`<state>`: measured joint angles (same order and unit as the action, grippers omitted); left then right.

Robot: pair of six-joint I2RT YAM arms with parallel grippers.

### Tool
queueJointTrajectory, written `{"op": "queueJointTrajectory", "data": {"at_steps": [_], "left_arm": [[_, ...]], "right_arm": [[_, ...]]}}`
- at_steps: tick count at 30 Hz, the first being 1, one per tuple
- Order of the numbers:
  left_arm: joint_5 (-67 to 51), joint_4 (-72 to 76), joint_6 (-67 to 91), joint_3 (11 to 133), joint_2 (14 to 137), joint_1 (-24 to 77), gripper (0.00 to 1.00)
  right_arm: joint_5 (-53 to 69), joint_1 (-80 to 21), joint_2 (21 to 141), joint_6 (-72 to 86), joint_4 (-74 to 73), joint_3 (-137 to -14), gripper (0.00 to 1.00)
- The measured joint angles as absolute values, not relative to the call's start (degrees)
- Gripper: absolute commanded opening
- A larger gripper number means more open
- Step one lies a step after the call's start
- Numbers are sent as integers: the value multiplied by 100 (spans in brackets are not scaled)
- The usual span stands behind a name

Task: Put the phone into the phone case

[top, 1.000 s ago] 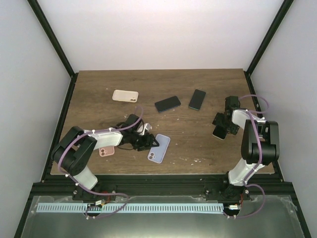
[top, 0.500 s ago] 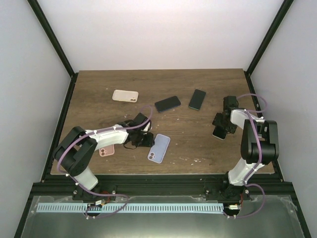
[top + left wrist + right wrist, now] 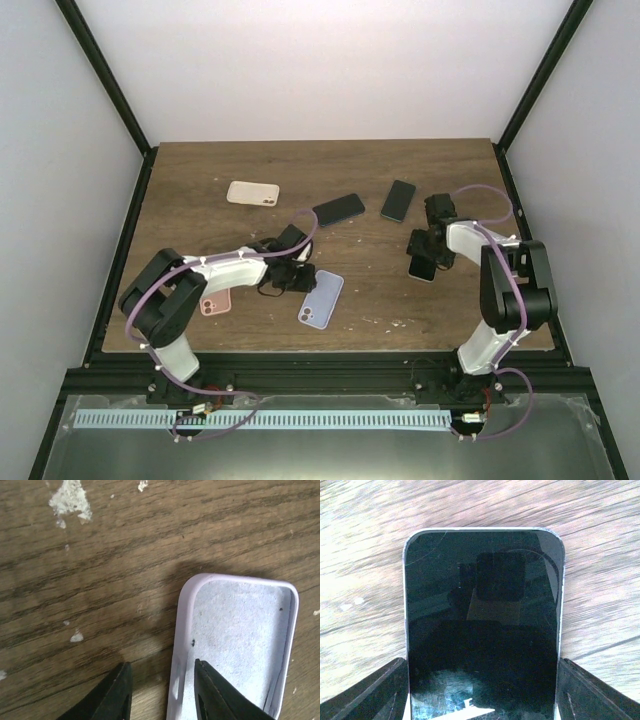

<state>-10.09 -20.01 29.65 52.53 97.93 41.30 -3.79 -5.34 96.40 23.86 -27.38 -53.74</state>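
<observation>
the phone [image 3: 482, 615] is held screen up across its width by the right gripper [image 3: 482, 690], whose fingers [image 3: 370, 692] are pressed against its two long edges. the glass is thereby left untouched, and the body can be lowered flat. in the top view the phone is found right of centre on the wooden table [image 3: 200, 170], well apart from the case meant for it. whether it is lifted clear of the wood cannot be told.

the lilac phone case [image 3: 321, 299] lies open side up near the centre of that view. its pale lining is exposed, which is how it must face for the phone to be received. at the bottom of the left wrist view the left gripper [image 3: 160, 692] is set astride one long wall of the case, with one finger on the wood outside and the other inside the shell. a small gap is seen on each side of the wall, so it is judged straddled but not yet pinched. this placement is judged to be meant for steadying the light case against sliding while the phone is pressed in.

further out, a black phone [image 3: 339, 209] and a dark green phone [image 3: 398, 200] lie at upper centre. a beige case [image 3: 252, 193] lies at upper left and a pink case [image 3: 214, 303] at the left, beside the left arm. none of these is touched.
</observation>
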Motion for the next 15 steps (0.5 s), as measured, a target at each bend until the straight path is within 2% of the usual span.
{"op": "queueJointTrajectory", "data": {"at_steps": [4, 10, 15], "left_arm": [[-993, -2001, 2967, 5433, 9963, 4185, 25], [-808, -2154, 2991, 5822, 10287, 4313, 3], [-482, -2556, 3111, 6160, 10414, 4316, 0]], "right_arm": [[-213, -825, 9603, 2445, -2740, -5365, 64], [8, -1118, 9421, 2534, -2794, -5290, 62], [148, -1496, 9056, 2624, -2779, -5068, 61]]}}
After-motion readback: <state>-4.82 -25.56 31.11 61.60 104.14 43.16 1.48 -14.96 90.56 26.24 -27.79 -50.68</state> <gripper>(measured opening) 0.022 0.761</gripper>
